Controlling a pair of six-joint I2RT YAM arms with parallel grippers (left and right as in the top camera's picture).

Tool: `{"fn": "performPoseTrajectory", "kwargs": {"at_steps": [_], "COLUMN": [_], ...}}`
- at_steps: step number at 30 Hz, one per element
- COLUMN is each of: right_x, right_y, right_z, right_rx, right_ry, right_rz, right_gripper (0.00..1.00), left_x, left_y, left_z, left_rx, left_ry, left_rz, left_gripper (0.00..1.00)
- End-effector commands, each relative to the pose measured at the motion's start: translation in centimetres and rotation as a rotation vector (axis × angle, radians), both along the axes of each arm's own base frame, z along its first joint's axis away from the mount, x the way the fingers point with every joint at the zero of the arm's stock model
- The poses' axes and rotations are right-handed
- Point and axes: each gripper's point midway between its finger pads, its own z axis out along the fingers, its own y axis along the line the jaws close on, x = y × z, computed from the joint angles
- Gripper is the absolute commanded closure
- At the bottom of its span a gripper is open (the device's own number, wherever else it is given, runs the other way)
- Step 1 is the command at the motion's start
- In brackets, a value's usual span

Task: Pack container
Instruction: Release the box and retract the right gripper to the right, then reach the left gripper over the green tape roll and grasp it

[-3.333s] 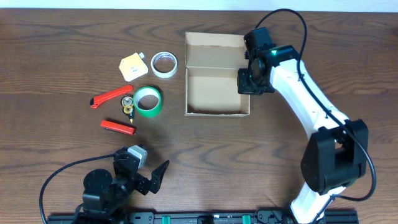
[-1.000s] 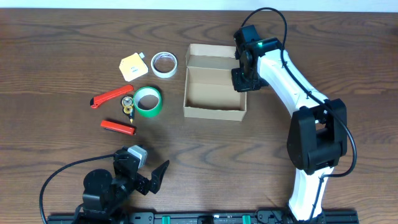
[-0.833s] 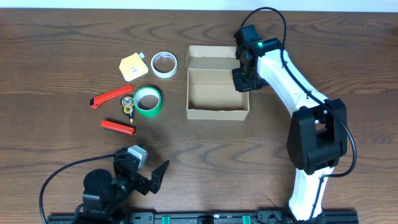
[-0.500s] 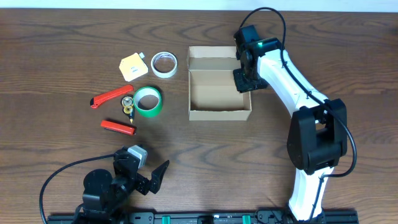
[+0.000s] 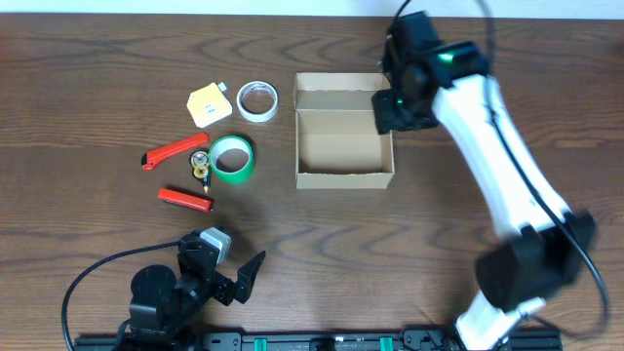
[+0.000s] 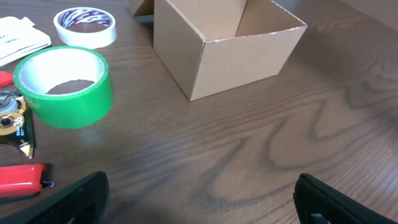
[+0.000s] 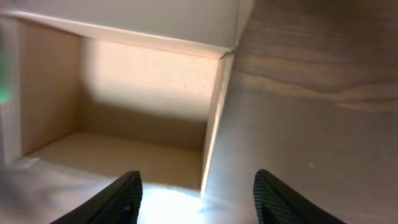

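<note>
The container (image 5: 344, 136), an open tan cardboard box with its lid flap standing at the far side, sits at the table's middle. My right gripper (image 5: 395, 107) hovers open above the box's right wall. In the right wrist view its fingertips (image 7: 119, 198) stand on either side of that wall (image 7: 212, 134) without touching it, and the box's inside (image 7: 118, 99) looks empty. My left gripper (image 5: 244, 275) rests open near the front edge, well short of the container (image 6: 227, 46), with nothing between its fingers (image 6: 71, 200).
Left of the box lie a green tape roll (image 5: 232, 158), a white tape roll (image 5: 258, 100), a yellow packet (image 5: 206, 104), an orange-red cutter (image 5: 175, 151), a red lighter-like stick (image 5: 185, 200) and a small gold item (image 5: 200, 168).
My right gripper has opened and let go of the box's right wall, then risen above it. The box slid toward the front and slightly to the right. The left arm has not moved.
</note>
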Motion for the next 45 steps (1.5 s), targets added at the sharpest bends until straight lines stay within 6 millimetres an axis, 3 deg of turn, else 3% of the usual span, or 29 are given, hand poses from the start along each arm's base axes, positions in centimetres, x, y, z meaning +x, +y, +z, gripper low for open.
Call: {"fn": "performPoseTrajectory", "kwargs": {"at_steps": [1, 5, 16, 19, 20, 21, 32, 36, 40, 45], "right_x": [-1.9, -4.9, -13.5, -14.9, -15.3, -15.7, -17.3, -17.2, -17.1, -17.1], "right_y": [-0.1, -1.0, -3.7, -4.2, -4.3, -4.4, -4.9, -4.9, -4.9, -4.9], "right_z": [4.0, 5.3, 4.9, 6.4, 6.9, 7.4, 9.1, 9.0, 8.9, 8.9], "right_rx": [0.059, 0.056, 0.067, 0.083, 0.088, 0.094, 0.114, 0.113, 0.113, 0.112], "right_ry": [-0.063, -0.079, -0.112, -0.167, -0.186, -0.206, -0.279, -0.274, -0.272, -0.272], "right_rz": [0.033, 0.057, 0.056, 0.054, 0.055, 0.055, 0.056, 0.056, 0.056, 0.056], "right_gripper": [0.4, 0.39, 0.3, 0.2, 0.06, 0.01, 0.01, 0.01, 0.01, 0.01], "left_x": [0.1, 0.1, 0.1, 0.1, 0.1, 0.1, 0.1, -0.1, -0.6, -1.7], "left_y": [0.2, 0.2, 0.2, 0.2, 0.2, 0.1, -0.2, -0.4, -0.4, 0.3], "left_z": [-0.6, -0.6, -0.6, -0.6, -0.6, -0.6, -0.1, 0.3, 1.6, 5.0], "left_rx": [0.001, 0.001, 0.001, 0.001, 0.001, 0.0, -0.019, -0.145, -0.289, -0.284], "left_ry": [0.012, 0.012, 0.012, 0.012, 0.011, 0.011, -0.003, 0.096, 0.227, 0.265], "left_rz": [0.01, 0.01, 0.01, 0.011, 0.011, 0.01, -0.008, 0.024, 0.086, 0.125], "left_gripper": [0.05, 0.04, 0.05, 0.04, 0.05, 0.05, 0.05, 0.05, 0.05, 0.05]}}
